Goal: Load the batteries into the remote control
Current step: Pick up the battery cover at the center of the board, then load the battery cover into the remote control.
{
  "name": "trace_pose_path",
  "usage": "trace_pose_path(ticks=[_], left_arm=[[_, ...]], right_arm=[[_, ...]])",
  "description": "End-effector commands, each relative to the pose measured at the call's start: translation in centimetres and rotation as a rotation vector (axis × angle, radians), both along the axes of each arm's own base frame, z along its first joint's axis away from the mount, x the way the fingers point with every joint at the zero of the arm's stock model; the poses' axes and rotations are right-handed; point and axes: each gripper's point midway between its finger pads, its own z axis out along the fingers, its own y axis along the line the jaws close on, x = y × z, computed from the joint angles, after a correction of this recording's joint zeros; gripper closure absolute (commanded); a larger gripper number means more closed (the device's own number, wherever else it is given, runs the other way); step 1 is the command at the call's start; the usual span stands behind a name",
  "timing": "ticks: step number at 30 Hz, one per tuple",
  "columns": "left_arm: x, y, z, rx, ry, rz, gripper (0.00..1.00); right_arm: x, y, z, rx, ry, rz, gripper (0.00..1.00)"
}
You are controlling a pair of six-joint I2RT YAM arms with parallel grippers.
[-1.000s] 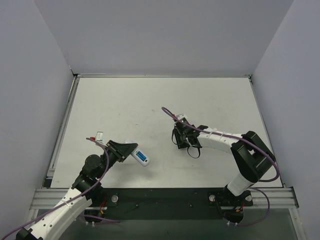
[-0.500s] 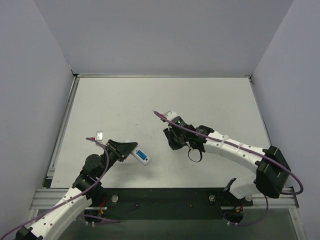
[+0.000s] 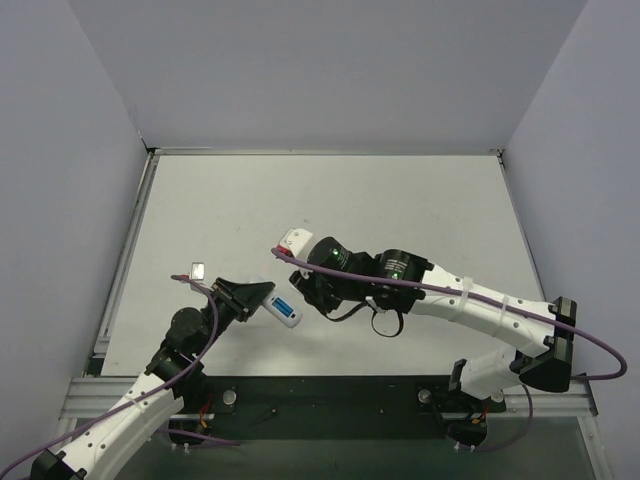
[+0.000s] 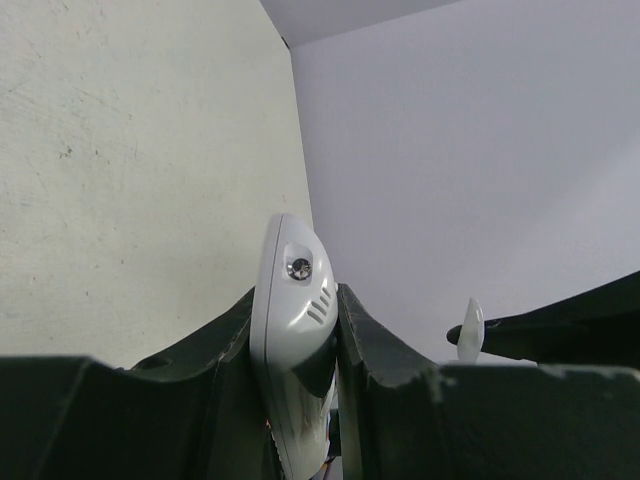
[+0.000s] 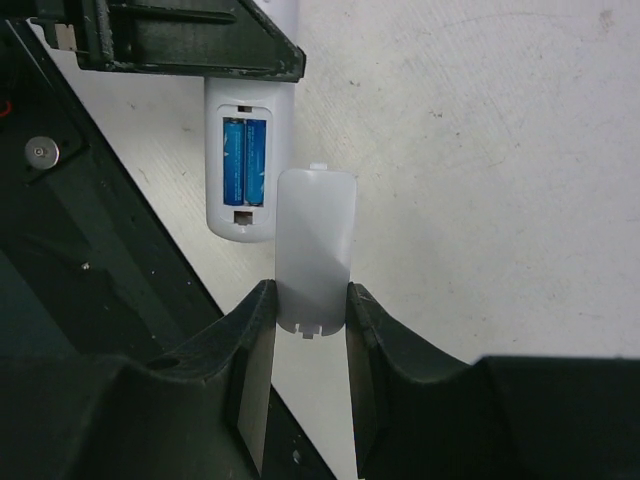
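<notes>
Tabletop [image 3: 400, 200] beneath remote control [image 3: 286, 312] in left tool [image 3: 267, 302]

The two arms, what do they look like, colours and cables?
The left arm and right arm have white links, black joints and a purple cable each. The left claw and right claw are black. Green lights dot the right arm.

— Any lettering you can read on your feeds?
— Nothing I can read. The batteries [image 5: 245, 160] seated in the remote control [image 5: 250, 222] look plain blue to me, any print too small to tell, and the battery cover [image 5: 315, 245] shows me only bare white plastic.
</notes>
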Motion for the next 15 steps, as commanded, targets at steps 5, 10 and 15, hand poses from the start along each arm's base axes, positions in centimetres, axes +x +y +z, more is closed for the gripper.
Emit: trace_pose_path(ticks=[5, 10, 15], left_arm=[[-0.5, 0.5, -5.3, 0.021, 0.052, 0.010, 1.00], [-0.4, 0.5, -5.0, 0.016, 0.037, 0.012, 1.00], [-0.4, 0.5, -4.6, 0.009, 0.023, 0.013, 1.00]], right_arm=[[-2.2, 0.9, -1.1, -0.170, 0.058, 0.094, 0.92], [-2.7, 1.8, -1.1, -0.206, 0.080, 0.118, 0.91], [-2.9, 2.7, -1.4, -0.236, 0.087, 0.135, 0.92]])
